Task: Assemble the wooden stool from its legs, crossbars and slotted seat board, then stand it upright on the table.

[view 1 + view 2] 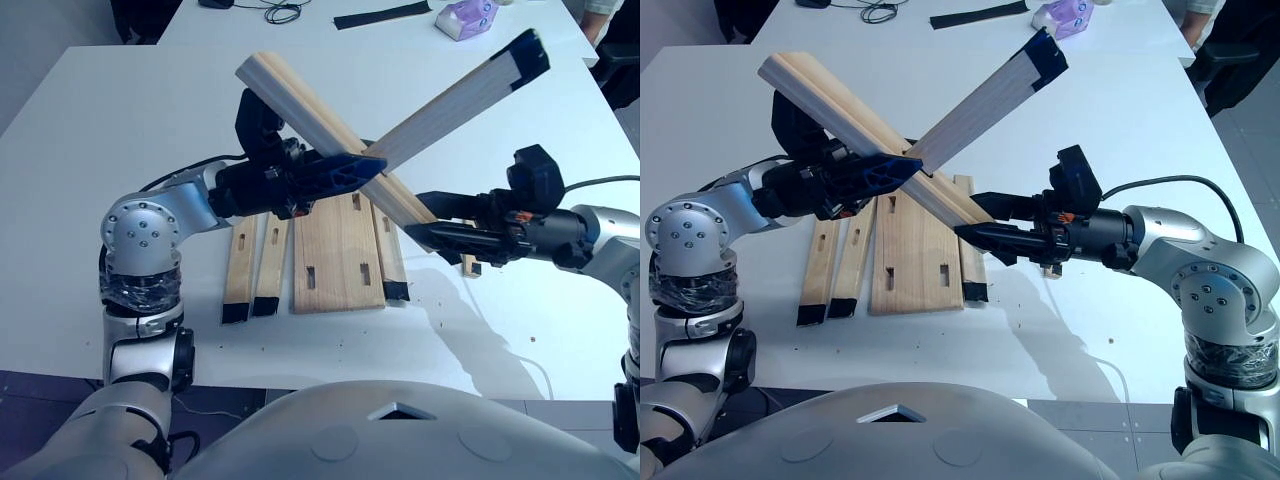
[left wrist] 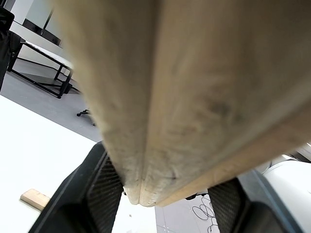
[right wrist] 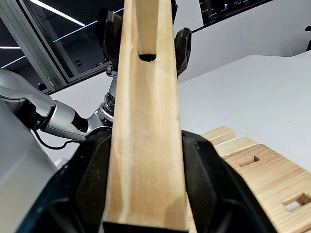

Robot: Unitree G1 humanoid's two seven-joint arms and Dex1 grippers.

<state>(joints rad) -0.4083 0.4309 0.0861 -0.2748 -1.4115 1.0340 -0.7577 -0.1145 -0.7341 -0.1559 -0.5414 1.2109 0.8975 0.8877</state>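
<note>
Left eye view, from the near edge outward: the slotted seat board is seen lying flat on the white desk. Two black-tipped bars lie just beside its left edge and another bar runs along its right edge. None of these is seen to be joined to anything.

Above the board, two long pieces are held crossed in the air. The right gripper is pinched on the lower end of a slotted leg, which slopes up and away to the left. The left gripper is clamped on the same leg, near the crossing; a black-tipped leg rises toward the far right. The two pieces are already fitted together at the crossing.

The assembly is judged to be at an early stage. One joint has been made. The remaining bars, the seat board and the upright placement are left to be done.
</note>
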